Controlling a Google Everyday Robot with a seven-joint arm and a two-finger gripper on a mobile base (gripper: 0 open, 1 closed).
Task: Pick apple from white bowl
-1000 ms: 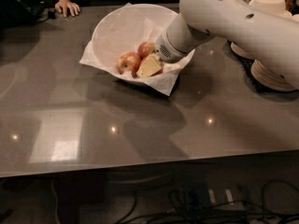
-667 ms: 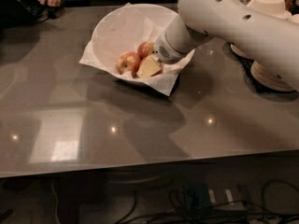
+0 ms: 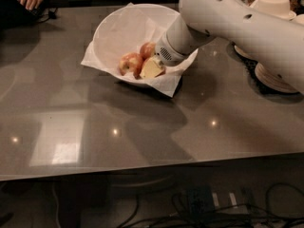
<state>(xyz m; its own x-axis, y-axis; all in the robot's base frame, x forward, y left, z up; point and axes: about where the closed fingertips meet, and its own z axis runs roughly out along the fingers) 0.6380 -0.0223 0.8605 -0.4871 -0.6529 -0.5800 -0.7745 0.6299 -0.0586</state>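
We see the white bowl [image 3: 111, 30] on the far half of the bench [image 3: 95, 127]. It is deep and round, lined with crumpled white paper [image 3: 164, 84] that spills over its rim. A red-yellow front apple [image 3: 130, 63] lies at the bowl's near side, with a rear apple [image 3: 147, 49] just behind it. The gripper [image 3: 153, 68] sits inside the bowl, close beside both.

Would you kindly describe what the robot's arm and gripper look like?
The arm is a thick, smooth, rounded white shell with small dark holes and a perforated grey patch at the wrist. The gripper, inside the white bowl beside the apples, looks pale cream.
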